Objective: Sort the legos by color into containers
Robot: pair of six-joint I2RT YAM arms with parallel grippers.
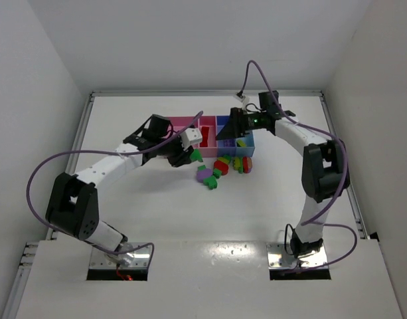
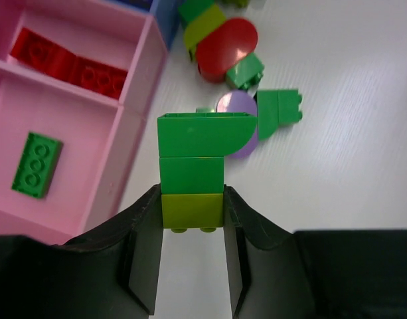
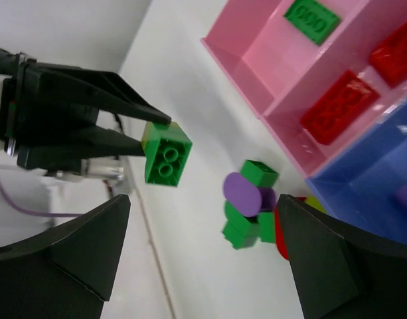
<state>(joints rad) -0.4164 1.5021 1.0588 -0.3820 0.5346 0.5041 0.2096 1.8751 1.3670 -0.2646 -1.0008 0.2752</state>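
Note: one green brick point(image 2: 36, 165) and red bricks point(image 2: 67, 63) are binned. Your left pincer point(image 2: 192, 199) grips a green-yellow stack point(image 2: 193, 156). The right pincer point(image 3: 203, 203) gapes wide, empty. Loose legos point(image 1: 221, 166) lie unsorted on the tabletop point(image 1: 157, 212).

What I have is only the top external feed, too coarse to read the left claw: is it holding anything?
Observer: Yes. The left claw grips a three-brick stack, yellow-green at the gripped end, green beyond.
Operator: Any green already binned?
Observer: One green brick lies flat in the wide pink bin.
Operator: And the right claw?
Observer: The right claw is open and empty.
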